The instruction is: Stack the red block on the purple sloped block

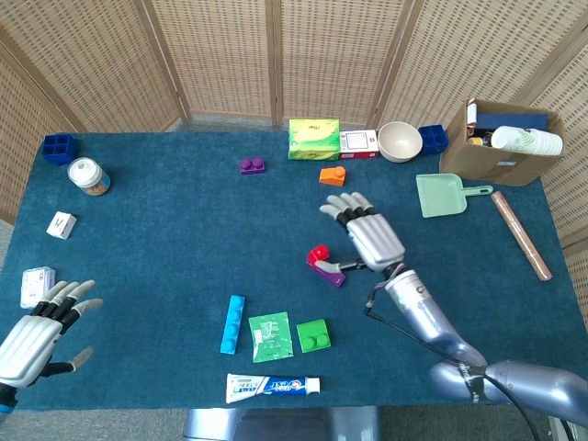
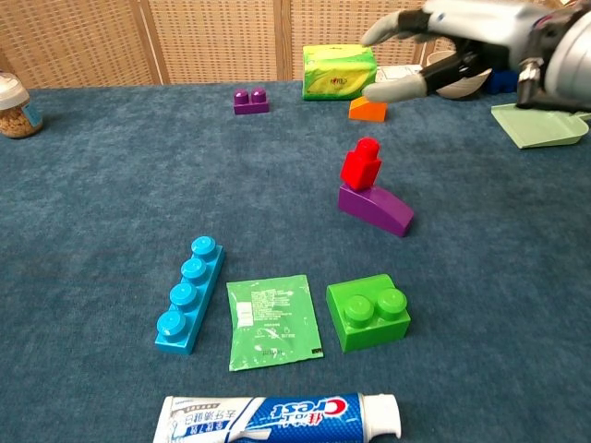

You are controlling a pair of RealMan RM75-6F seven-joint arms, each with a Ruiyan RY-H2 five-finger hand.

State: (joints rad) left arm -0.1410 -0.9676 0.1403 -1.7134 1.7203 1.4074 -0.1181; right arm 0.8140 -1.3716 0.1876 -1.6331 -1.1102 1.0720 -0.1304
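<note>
The red block (image 2: 360,164) sits on the high end of the purple sloped block (image 2: 377,206) mid-desk, tilted slightly, so the stacking looks done, and the right hand (image 1: 369,234), fingers spread and empty just beside it, need only clear without nudging it.

My chest view cuts the toothpaste tube (image 2: 282,417) at the bottom edge and the jar (image 2: 16,93) at the left. My right hand (image 2: 459,37) partly covers the orange block (image 2: 367,111). Print on the small white boxes (image 1: 61,225) is too small to read.
</note>
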